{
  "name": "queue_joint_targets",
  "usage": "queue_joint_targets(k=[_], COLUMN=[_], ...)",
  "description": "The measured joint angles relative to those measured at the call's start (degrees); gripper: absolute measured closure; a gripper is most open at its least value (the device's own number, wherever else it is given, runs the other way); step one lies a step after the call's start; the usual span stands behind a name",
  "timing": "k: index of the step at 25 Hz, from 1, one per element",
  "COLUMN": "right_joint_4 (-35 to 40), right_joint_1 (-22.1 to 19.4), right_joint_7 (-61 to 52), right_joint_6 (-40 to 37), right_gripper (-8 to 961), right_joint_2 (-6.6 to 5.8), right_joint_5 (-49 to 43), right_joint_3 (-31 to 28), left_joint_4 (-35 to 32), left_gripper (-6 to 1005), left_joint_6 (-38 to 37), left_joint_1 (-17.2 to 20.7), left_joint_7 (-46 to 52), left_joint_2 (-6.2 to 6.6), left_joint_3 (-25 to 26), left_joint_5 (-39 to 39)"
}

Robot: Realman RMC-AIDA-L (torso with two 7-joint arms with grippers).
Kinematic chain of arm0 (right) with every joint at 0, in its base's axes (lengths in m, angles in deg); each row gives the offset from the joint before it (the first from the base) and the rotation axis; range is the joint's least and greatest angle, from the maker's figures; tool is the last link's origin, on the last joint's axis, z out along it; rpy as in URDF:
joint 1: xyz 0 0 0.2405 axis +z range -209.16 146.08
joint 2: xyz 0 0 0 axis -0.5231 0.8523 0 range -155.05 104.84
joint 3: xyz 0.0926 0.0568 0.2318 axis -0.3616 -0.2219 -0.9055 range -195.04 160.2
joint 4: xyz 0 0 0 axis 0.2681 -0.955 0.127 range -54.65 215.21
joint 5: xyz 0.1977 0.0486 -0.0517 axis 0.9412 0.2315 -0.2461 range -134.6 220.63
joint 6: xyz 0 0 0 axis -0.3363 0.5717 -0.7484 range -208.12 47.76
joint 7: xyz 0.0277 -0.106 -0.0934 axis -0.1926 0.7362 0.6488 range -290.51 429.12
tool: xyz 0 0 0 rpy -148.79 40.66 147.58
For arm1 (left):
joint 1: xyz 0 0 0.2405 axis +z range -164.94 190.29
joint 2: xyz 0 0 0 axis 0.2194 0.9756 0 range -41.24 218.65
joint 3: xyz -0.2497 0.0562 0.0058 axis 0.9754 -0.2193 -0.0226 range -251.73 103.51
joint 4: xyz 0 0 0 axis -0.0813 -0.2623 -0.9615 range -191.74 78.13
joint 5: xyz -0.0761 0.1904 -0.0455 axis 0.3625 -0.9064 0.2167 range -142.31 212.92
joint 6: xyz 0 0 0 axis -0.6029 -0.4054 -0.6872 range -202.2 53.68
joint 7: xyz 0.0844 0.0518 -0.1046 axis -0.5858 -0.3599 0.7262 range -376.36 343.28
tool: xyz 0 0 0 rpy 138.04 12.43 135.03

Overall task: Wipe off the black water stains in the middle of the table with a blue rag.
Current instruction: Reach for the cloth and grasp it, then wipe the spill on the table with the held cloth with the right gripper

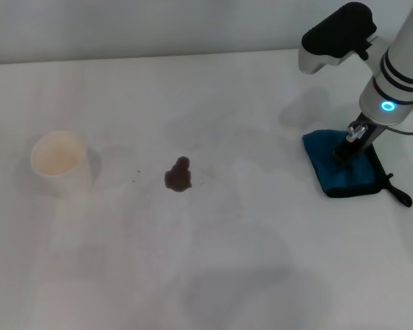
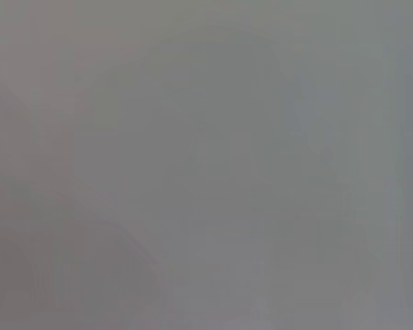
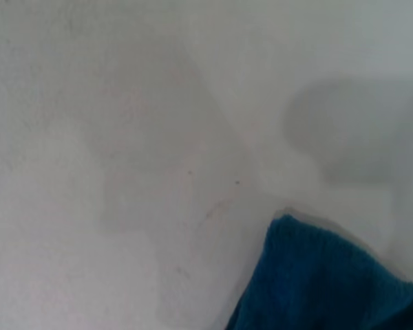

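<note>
The black water stains (image 1: 178, 174) form a small dark blotch near the middle of the white table (image 1: 213, 261), with tiny specks just to their left. The blue rag (image 1: 334, 173) lies flat at the right side, its black loop pointing toward the right edge. My right gripper (image 1: 347, 147) is lowered onto the rag's middle, reaching down from the white arm. In the right wrist view a corner of the blue rag (image 3: 323, 282) shows against the table (image 3: 124, 137). The left gripper is out of sight, and the left wrist view shows only plain grey.
A cream paper cup (image 1: 58, 162) stands upright at the left of the table, well left of the stain. The table's far edge runs along the top of the head view.
</note>
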Motion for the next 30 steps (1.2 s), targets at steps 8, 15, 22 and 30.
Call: queue_joint_targets(k=[8, 15, 22, 30], right_joint_4=[0.2, 0.2, 0.2, 0.8], right_joint_1=[1.9, 4.8, 9.6, 14.9], right_joint_7=[0.1, -2.7, -4.8, -10.8], right_joint_6=[-0.7, -2.6, -6.1, -10.7], right_gripper=[920, 921, 924, 918], right_joint_2=[0.54, 0.82, 0.83, 0.83], right_joint_5=[3.3, 8.8, 19.0, 28.0], right_joint_3=[2.8, 12.3, 25.2, 41.8], left_joint_4=[0.1, 0.0, -0.4, -1.6], left_gripper=[108, 109, 109, 109], left_joint_6=[0.1, 0.2, 0.1, -0.2], left_joint_1=[-0.1, -0.3, -0.2, 0.0], left_joint_7=[0.0, 0.0, 0.0, 0.0], left_joint_2=[0.00, -0.05, -0.12, -0.21], left_joint_3=[-0.1, -0.2, -0.3, -0.3], left_joint_5=[-0.1, -0.2, -0.3, -0.3])
